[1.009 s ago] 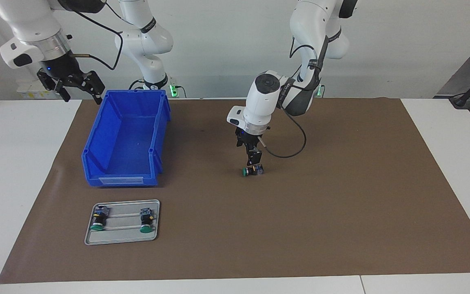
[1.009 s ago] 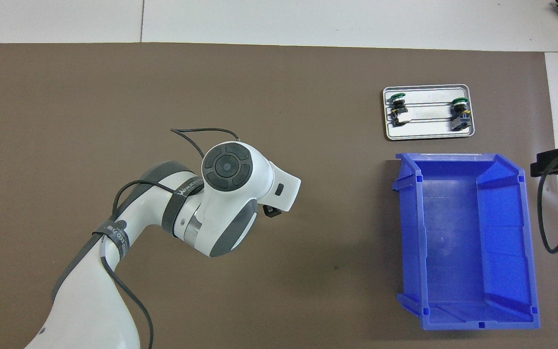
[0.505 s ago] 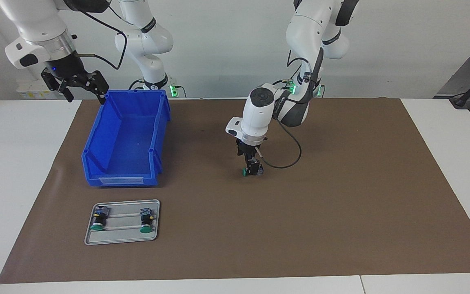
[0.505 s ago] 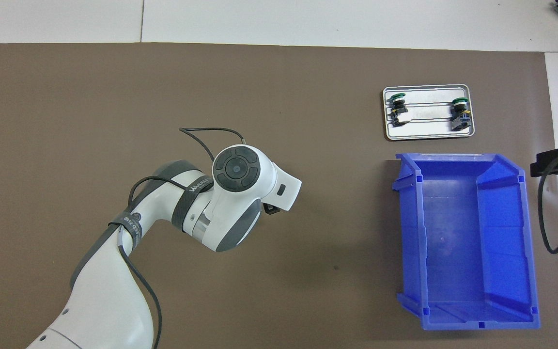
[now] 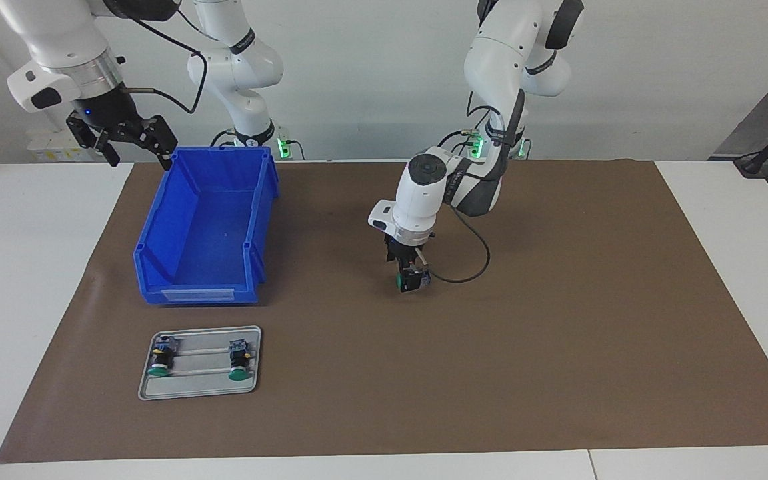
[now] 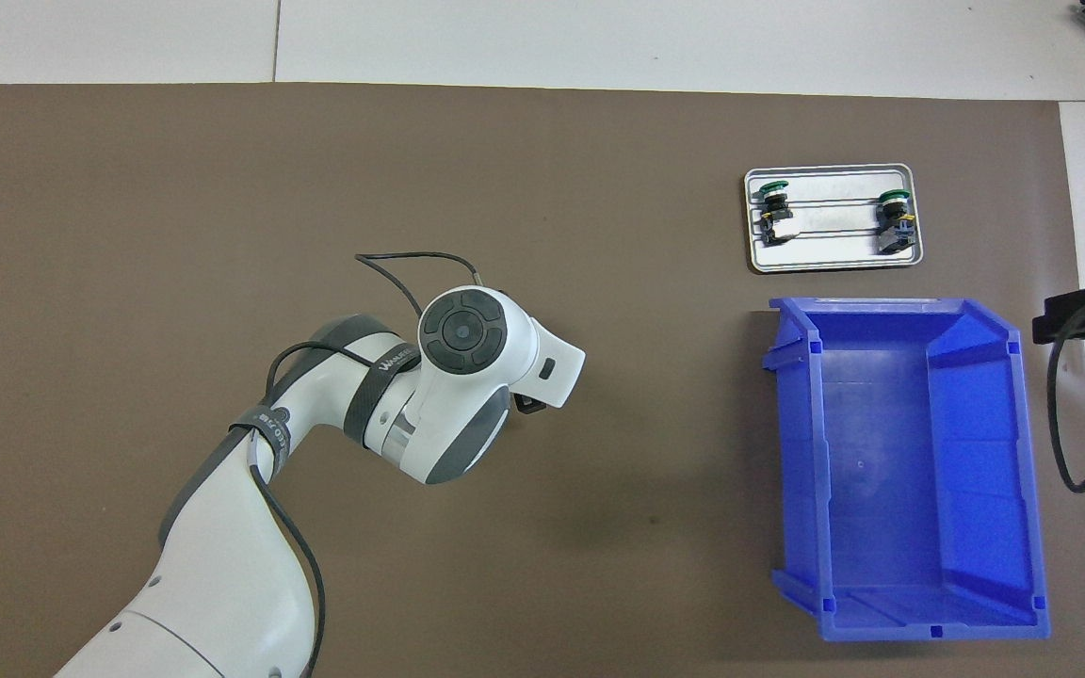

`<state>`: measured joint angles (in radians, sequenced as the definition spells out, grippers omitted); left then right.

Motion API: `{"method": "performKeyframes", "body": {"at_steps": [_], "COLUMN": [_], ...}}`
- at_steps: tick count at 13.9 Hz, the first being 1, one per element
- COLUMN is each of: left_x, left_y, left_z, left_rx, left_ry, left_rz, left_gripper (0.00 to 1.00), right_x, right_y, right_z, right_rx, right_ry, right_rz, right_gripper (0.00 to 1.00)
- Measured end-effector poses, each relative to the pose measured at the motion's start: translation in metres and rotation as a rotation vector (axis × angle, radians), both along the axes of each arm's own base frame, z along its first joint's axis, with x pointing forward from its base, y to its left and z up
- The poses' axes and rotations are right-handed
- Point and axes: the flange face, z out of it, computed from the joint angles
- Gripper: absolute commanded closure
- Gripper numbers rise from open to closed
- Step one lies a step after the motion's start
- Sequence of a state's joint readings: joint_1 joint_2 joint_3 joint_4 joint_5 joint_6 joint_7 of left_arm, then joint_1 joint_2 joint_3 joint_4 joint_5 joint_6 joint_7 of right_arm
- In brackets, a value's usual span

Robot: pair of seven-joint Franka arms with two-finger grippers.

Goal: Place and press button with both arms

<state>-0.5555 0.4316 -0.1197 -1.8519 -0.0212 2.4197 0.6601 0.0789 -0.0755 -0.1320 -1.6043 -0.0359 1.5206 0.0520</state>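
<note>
Since a second ago the left gripper (image 5: 412, 275) has shifted a little across the mat (image 5: 557, 333), and the arm's wrist has dropped lower; the right gripper (image 5: 124, 137) has drifted slightly toward the bin (image 5: 205, 227). The button now sits at mid-mat, between the open left fingers, lying sideways with its green cap toward the right arm's end, at or just above the mat; contact is not clear. From the button, the bin lies at about ten o'clock in the facing view and the tray (image 5: 200, 393), with two more buttons (image 5: 159, 362) (image 5: 240, 363), at about eight. The right gripper hangs spread open and empty over the table edge at the bin's corner, waiting. Judged from here, the step is grasping the button: close the left fingers gently until it is held firm, steady it so the cap ends up reachable, and bring the right arm in only once it is stable, pressing squarely along the cap's axis.
</note>
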Motion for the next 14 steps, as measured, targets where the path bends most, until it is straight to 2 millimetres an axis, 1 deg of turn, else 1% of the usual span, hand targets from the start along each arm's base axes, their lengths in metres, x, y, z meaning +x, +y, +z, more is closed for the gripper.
{"method": "performKeyframes", "body": {"at_steps": [3,4,5,7,10,13,14], "left_x": [-0.001,-0.002,-0.004,-0.007,-0.008,-0.008,-0.009], "left_y": [0.001,0.001,0.002,0.004,0.004,0.003,0.002], "left_z": [-0.004,-0.006,-0.009,-0.015,-0.017,-0.017,-0.016], "left_rx": [-0.004,-0.003,-0.001,0.0,-0.002,-0.004,-0.005], "left_ry": [-0.006,-0.005,-0.002,-0.001,-0.004,-0.006,-0.007], "left_rz": [0.0,-0.001,-0.002,-0.003,-0.004,-0.005,-0.007], "left_gripper": [0.01,0.08,0.12,0.13,0.19,0.31,0.37], "right_x": [0.0,0.0,0.0,0.0,0.0,-0.001,-0.001], "right_y": [-0.001,0.0,0.001,0.001,0.002,0.003,0.003], "right_z": [0.0,0.0,0.0,0.001,0.001,0.0,0.0], "right_rx": [0.024,0.039,0.048,0.052,0.052,0.052,0.052], "right_ry": [-0.001,-0.001,0.0,-0.001,0.0,0.004,0.003], "right_rz": [-0.018,-0.04,-0.057,-0.069,-0.068,-0.066,-0.067], "right_gripper": [0.0,0.0,0.0,0.0,0.0,0.0,0.0]}}
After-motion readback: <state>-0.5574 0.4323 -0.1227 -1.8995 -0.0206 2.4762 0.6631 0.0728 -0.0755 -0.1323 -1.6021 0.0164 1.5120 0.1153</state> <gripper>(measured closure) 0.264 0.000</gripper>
